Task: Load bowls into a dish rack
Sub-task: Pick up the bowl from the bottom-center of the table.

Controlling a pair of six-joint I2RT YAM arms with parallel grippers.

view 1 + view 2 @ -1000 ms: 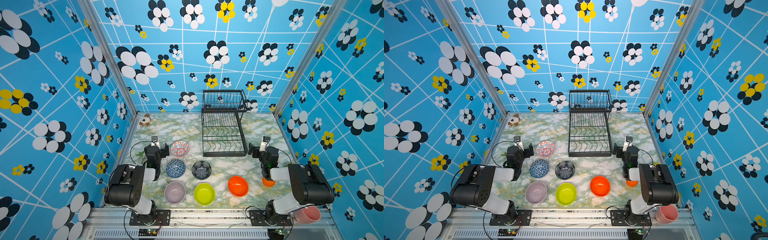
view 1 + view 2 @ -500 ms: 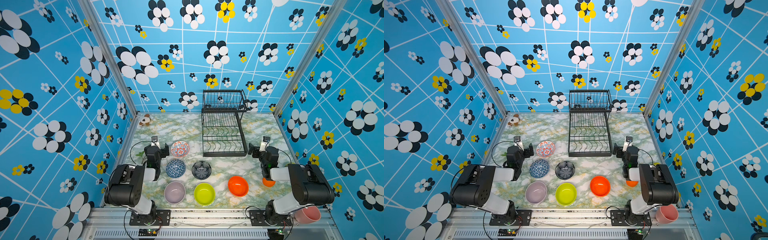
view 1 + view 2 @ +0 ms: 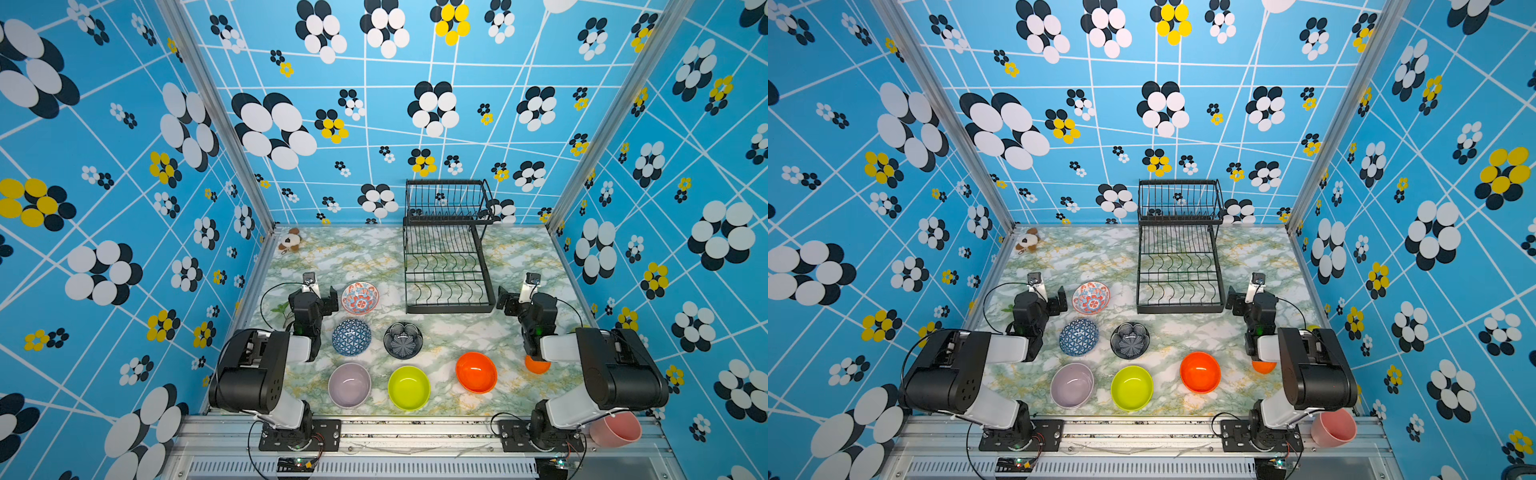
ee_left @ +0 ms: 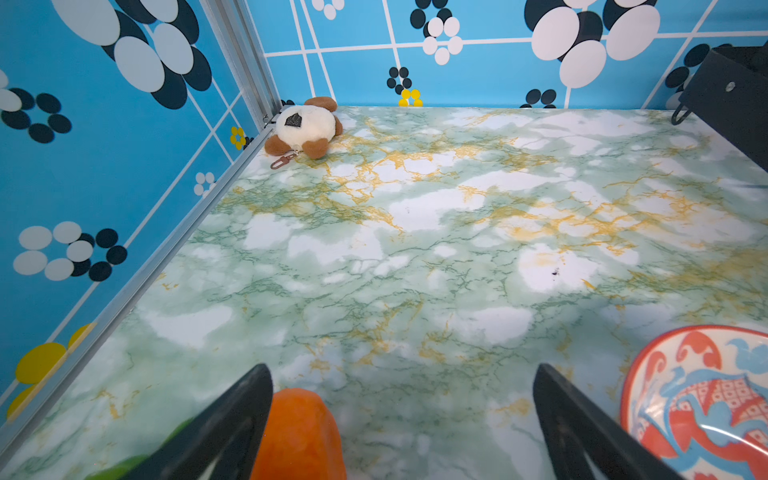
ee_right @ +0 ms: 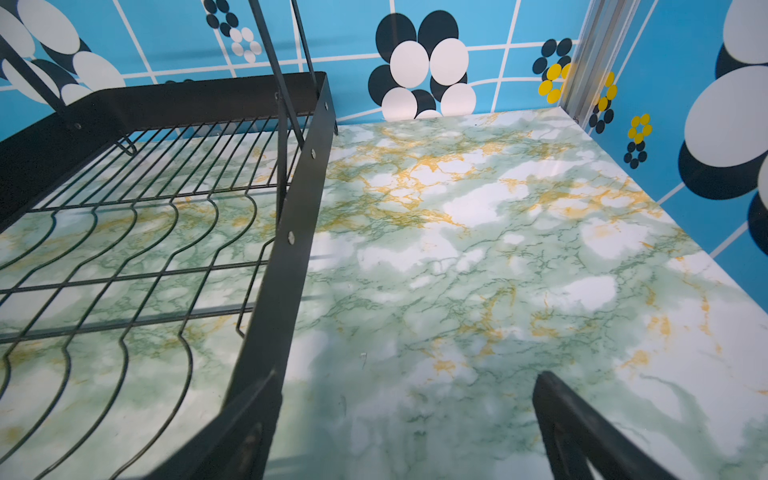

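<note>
Six round, glossy bowls sit upright on the marbled desk (image 3: 374, 257), lower centre in both top views: the floral bowl (image 3: 360, 296), geometric bowl (image 3: 351, 336) and black bowl (image 3: 403, 340), with the plain lilac bowl (image 3: 349, 385), lime bowl (image 3: 409, 387) and orange bowl (image 3: 476, 372) below them. The black wire dish rack (image 3: 449, 309) stands above them, right of centre. The left jaws and right jaws are both released. The right arm half hides an orange fruit (image 3: 537, 365) and a pink cup (image 3: 615, 430).

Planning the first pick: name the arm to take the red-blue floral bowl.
Left, likely. The left tool, open, sits beside the red-blue floral bowl; the right tool is just right of the dish rack.
</note>
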